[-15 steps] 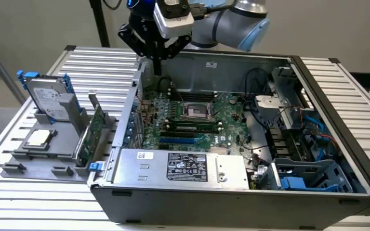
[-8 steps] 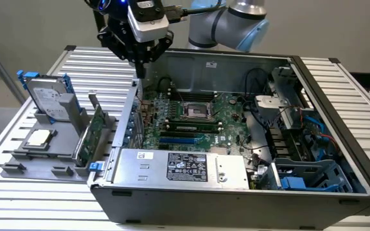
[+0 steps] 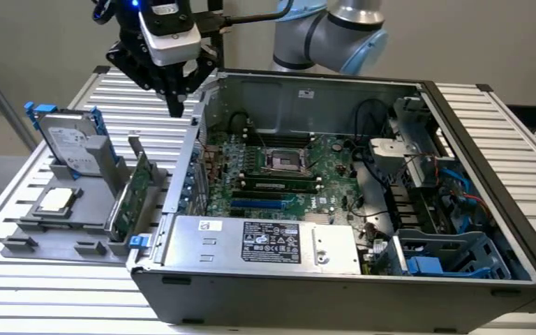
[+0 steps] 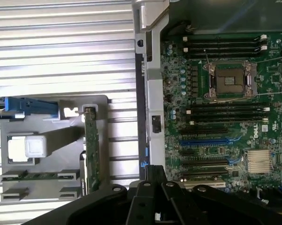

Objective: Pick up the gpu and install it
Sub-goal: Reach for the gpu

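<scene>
Exterior view: my gripper (image 3: 176, 106) hangs point-down over the slatted metal table (image 3: 54, 307). It is just beside the outer wall of the open computer case (image 3: 343, 293), towards the exterior view's left. My two fingers are pressed together and there is nothing between them. The graphics card (image 3: 136, 187) stands on its long edge in a grey holder (image 3: 26, 244) on the table, below me and apart from my fingertips. In the same holder a hard drive (image 3: 68, 143) in a blue frame stands upright and a small square silver chip (image 3: 56, 200) lies flat. Inside the case lies the green main board (image 3: 278, 164).

Wrist view: my black gripper (image 4: 154, 174) is closed and empty, over the case wall. The graphics card (image 4: 91, 150) shows edge-on in the holder (image 4: 42, 185), near the chip (image 4: 35, 147). The main board (image 4: 216, 140) with its long slots lies across the wall from it
</scene>
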Robot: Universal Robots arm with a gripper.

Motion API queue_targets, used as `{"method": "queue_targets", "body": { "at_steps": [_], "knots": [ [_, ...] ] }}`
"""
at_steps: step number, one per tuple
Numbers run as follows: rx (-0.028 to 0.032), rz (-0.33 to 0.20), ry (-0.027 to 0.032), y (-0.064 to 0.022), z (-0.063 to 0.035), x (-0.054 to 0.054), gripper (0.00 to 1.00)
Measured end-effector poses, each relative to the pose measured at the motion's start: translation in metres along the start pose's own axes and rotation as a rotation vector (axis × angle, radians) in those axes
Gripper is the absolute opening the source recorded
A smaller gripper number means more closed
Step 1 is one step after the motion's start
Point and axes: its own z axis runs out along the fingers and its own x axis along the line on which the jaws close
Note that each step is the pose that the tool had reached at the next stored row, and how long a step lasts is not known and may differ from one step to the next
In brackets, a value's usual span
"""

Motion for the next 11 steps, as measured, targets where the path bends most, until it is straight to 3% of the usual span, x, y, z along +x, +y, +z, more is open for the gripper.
{"method": "queue_targets", "body": {
  "at_steps": [11],
  "knots": [
    [0.0000,0.000,0.0001,-0.0069,0.0054,0.050,0.11]
  ]
}}
